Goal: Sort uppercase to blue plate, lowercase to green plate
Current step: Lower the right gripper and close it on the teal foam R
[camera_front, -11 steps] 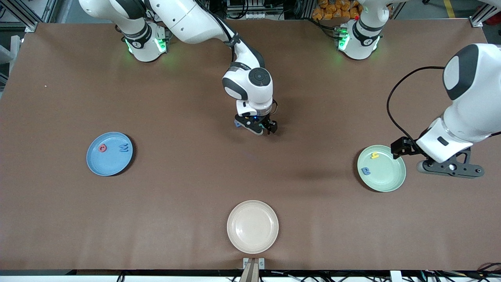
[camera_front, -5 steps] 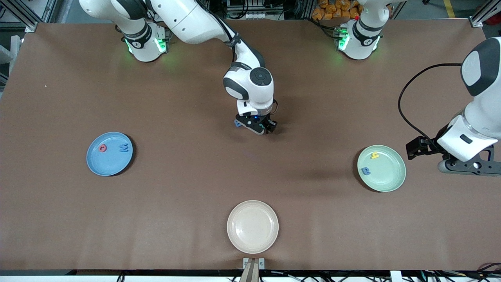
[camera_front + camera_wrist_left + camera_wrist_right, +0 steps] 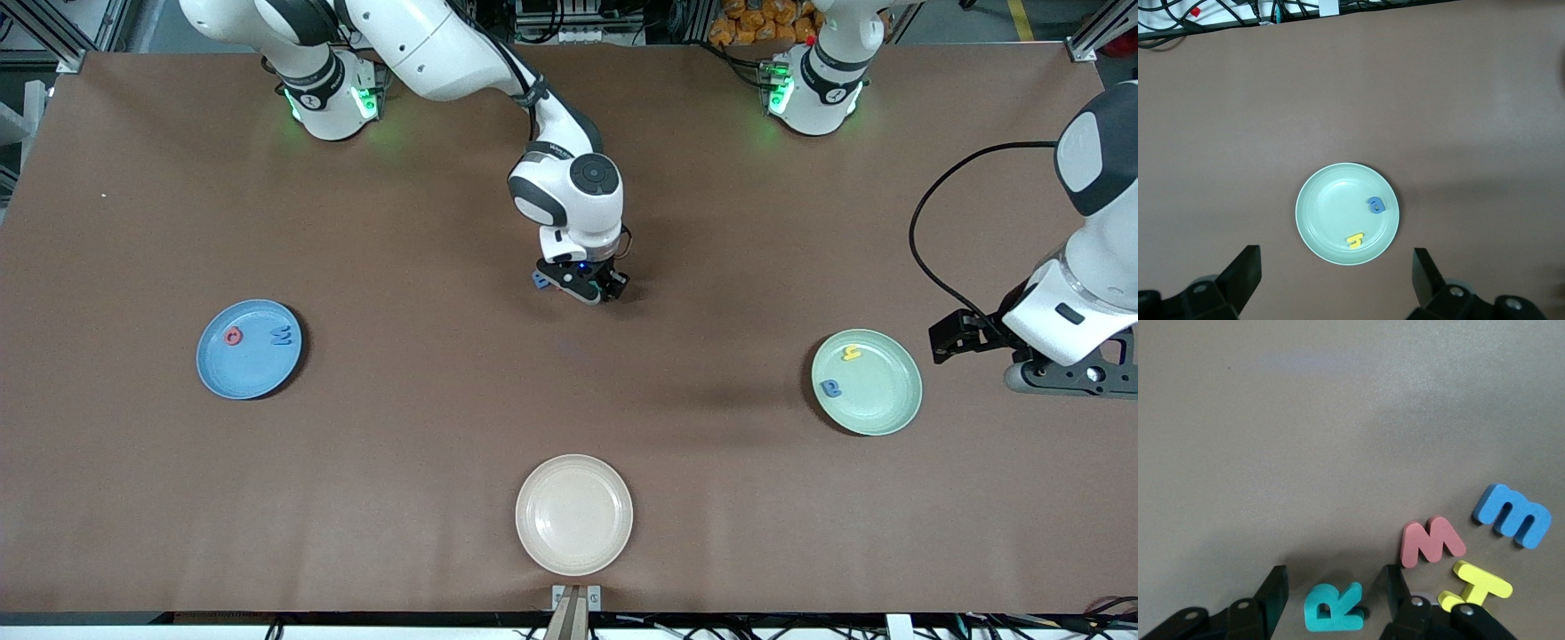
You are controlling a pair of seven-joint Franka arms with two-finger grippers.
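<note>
Blue plate (image 3: 252, 373), front view: round, shallow and smooth, it lies toward the right arm's end of the surface (image 3: 400, 418), a matte brown covering. It carries the red Q (image 3: 233, 336) and the blue W (image 3: 282, 336). The green plate (image 3: 878, 402) lies toward the left arm's end with the yellow h (image 3: 852, 353) and the blue a (image 3: 830, 388) on it. A cream-white plate (image 3: 574, 514) sits nearest the camera. Cables and frame rails edge the room. The right arm bends down at mid-surface, its right end effector (image 3: 584, 292) low over the remaining letters. The left arm waits with the left end effector (image 3: 1062, 380) over bare surface beside the green plate.

Left wrist view: the left end effector (image 3: 1335, 277) has its fingers spread wide and holds nothing.

Right wrist view: the right end effector (image 3: 1335, 595) stands spread astride the flat foam green R (image 3: 1333, 607), a gap on each side. Beside it lie the red m (image 3: 1428, 542), the yellow T (image 3: 1475, 587) and a blue letter (image 3: 1511, 515).
</note>
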